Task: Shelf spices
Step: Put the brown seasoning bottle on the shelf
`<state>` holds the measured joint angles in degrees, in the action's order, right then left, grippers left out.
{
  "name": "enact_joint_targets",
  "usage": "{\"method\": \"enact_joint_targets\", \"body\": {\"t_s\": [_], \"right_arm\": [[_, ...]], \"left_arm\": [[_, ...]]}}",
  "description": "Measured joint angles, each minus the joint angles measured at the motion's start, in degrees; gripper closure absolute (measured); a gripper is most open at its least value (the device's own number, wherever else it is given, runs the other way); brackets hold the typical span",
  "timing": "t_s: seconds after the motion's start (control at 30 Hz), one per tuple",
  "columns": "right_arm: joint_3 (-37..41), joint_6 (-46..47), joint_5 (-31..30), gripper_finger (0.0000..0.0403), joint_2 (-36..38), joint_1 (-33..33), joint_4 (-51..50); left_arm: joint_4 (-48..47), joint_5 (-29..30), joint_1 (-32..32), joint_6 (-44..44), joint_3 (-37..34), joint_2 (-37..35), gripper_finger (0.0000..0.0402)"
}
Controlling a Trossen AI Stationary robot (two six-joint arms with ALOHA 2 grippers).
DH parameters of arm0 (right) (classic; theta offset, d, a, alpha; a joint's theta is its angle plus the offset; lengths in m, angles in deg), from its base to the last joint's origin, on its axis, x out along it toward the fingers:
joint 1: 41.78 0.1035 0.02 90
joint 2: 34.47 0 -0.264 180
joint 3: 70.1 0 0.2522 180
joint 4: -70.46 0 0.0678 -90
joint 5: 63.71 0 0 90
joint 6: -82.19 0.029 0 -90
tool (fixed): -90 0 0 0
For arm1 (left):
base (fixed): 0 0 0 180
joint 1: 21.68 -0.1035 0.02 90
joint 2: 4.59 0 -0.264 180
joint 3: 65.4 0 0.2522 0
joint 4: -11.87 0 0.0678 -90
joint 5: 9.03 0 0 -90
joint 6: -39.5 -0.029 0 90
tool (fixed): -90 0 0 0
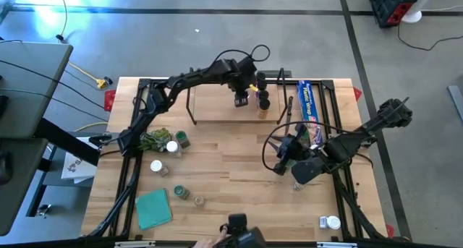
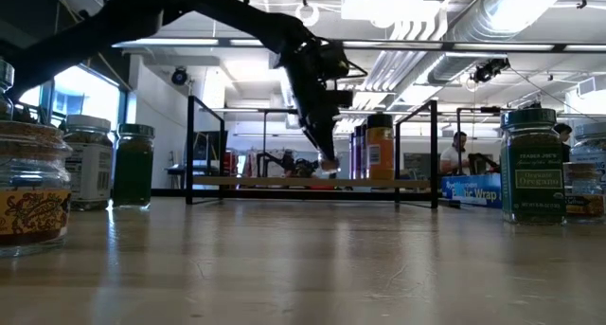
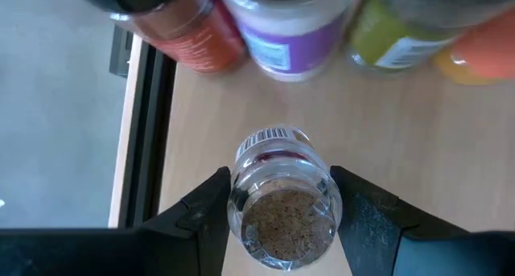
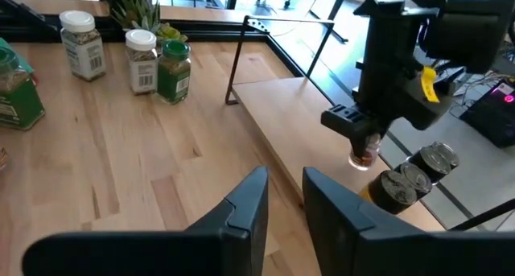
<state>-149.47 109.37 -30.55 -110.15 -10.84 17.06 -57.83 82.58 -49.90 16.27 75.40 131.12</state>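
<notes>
Left claw [image 3: 282,228] is clamped on a clear spice jar [image 3: 282,208], fingers pressed to both its sides, holding it just above the shelf [image 1: 217,103] board. Just beyond that claw, four more jars [image 3: 282,35] stand in a row on the board. Off to the right and nearer me, the right claw [image 4: 283,197] hovers over the tabletop [image 1: 239,172] with its fingers a little apart, empty. Loose spices [image 1: 173,143] sit well away to its left.
</notes>
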Motion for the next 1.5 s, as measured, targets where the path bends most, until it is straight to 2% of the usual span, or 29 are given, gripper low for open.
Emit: {"method": "enact_joint_targets", "body": {"t_s": [0.23, 0.67, 0.93, 1.2, 1.3, 1.5], "right_arm": [[0.0, 0.02, 0.0, 0.033, -0.02, 0.0, 0.04], [0.0, 1.33, 0.24, 0.033, -0.02, 0.0, 0.04], [0.0, 1.38, 0.24, 0.033, -0.02, -0.01, 0.48], [0.0, 1.36, 0.24, 0.033, -0.02, -0.01, 0.46], [0.0, 1.1, 0.24, 0.033, -0.02, 0.0, 0.46], [0.0, 0.9, 0.22, 0.033, -0.02, -0.02, 0.44]], "left_arm": [[1.69, -0.15, -0.68, -0.02, -0.09, 1.21, 0.0217], [4.19, -0.07, -0.64, 0.39, 0.31, 1.28, 0.0138], [3.19, 3.27, -0.55, -1.39, 0.3, -0.76, 0.0133], [-4.05, 2.1, -0.27, 0.76, -0.41, -2.08, 0.014], [-3.84, -0.91, -0.27, 1.87, -2.21, -2.17, 0.0164], [4.38, -1.16, -0.38, 4.69, -4.46, -1.98, 0.0222]]}}
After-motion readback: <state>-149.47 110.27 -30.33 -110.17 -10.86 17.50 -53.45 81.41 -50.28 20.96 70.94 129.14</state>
